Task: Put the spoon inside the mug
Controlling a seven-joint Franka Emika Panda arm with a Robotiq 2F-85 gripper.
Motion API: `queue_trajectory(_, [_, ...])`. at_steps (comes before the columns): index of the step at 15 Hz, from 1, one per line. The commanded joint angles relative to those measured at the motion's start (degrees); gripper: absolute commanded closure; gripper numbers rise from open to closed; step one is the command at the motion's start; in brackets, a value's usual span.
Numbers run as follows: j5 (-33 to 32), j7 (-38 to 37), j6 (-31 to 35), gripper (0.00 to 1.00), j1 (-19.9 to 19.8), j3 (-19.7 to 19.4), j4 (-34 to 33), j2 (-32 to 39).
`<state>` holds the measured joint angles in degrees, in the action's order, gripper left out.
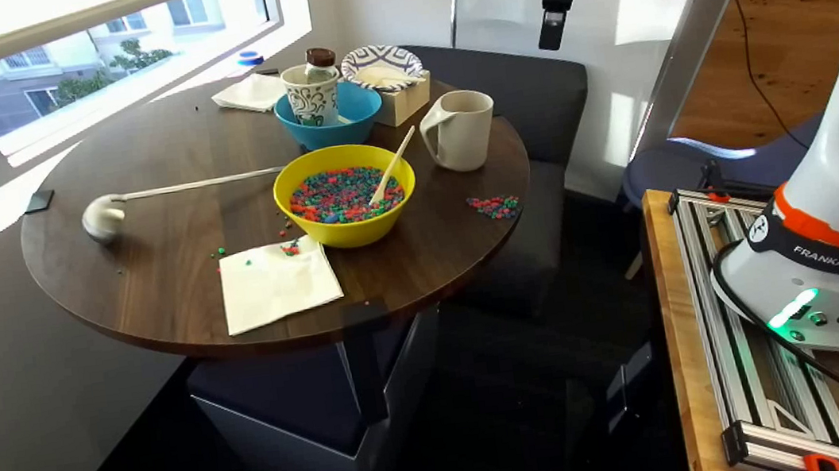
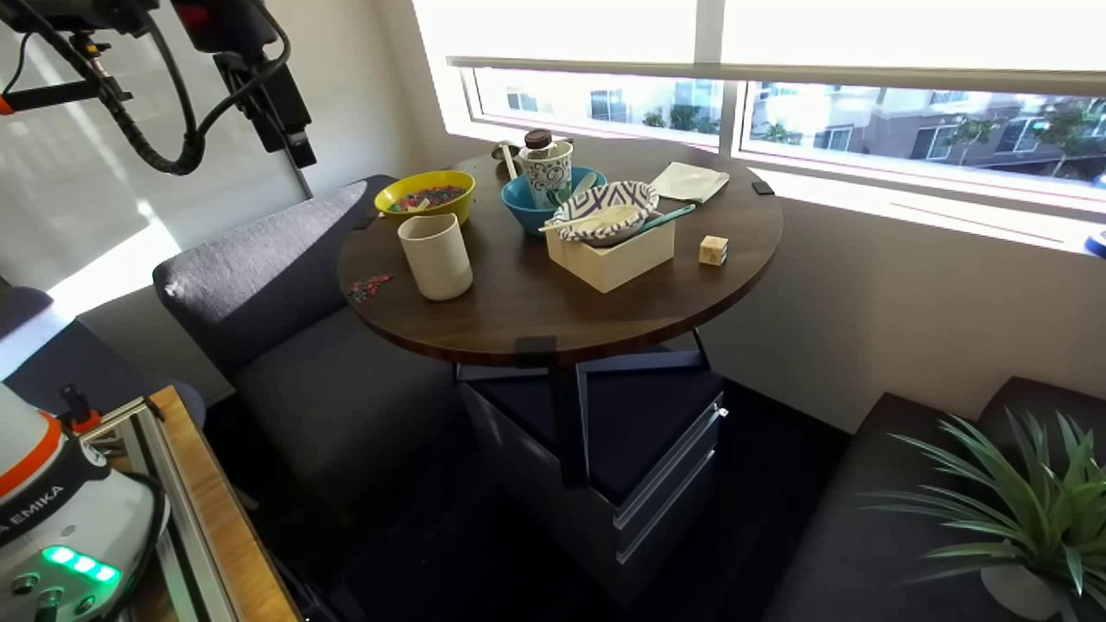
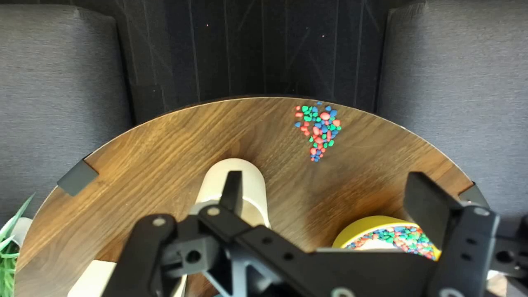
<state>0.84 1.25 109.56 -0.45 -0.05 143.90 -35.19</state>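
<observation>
The spoon (image 1: 396, 165) is slim and light-coloured. It leans in the yellow bowl (image 1: 349, 232), its head among coloured pebbles and its handle over the rim towards the mug. In the wrist view a pale part of the spoon (image 3: 373, 244) shows; my gripper body hides the rest. The cream mug (image 1: 470, 137) stands upright beside the bowl, and it also shows in an exterior view (image 2: 439, 259). In the wrist view the mug (image 3: 231, 177) is partly behind a finger. My gripper (image 3: 324, 179) is open and empty, high above the table. It also shows in both exterior views (image 1: 553, 29) (image 2: 298, 149).
A teal bowl (image 2: 523, 209) holds a patterned cup (image 1: 311, 103) and bottle. A patterned bowl (image 2: 618, 203) sits on a wooden box (image 2: 609, 263). A long white-headed utensil (image 1: 105, 218), a napkin (image 1: 278, 289), a small block (image 2: 713, 250) and loose pebbles (image 1: 494, 206) lie on the round table.
</observation>
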Motion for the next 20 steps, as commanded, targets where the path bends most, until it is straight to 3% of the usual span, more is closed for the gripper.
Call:
queue_trajectory(1, [-0.1, -0.1, -0.1, 0.00, 0.2, -0.2, -0.1, 0.0])
queue_trajectory(18, [-0.1, -0.1, -0.1, 0.00, 0.2, -0.2, -0.1, 0.0])
queue_trajectory(20, [5.4, 4.6, 1.9, 0.00, 1.9, -3.9, -0.2, 1.0])
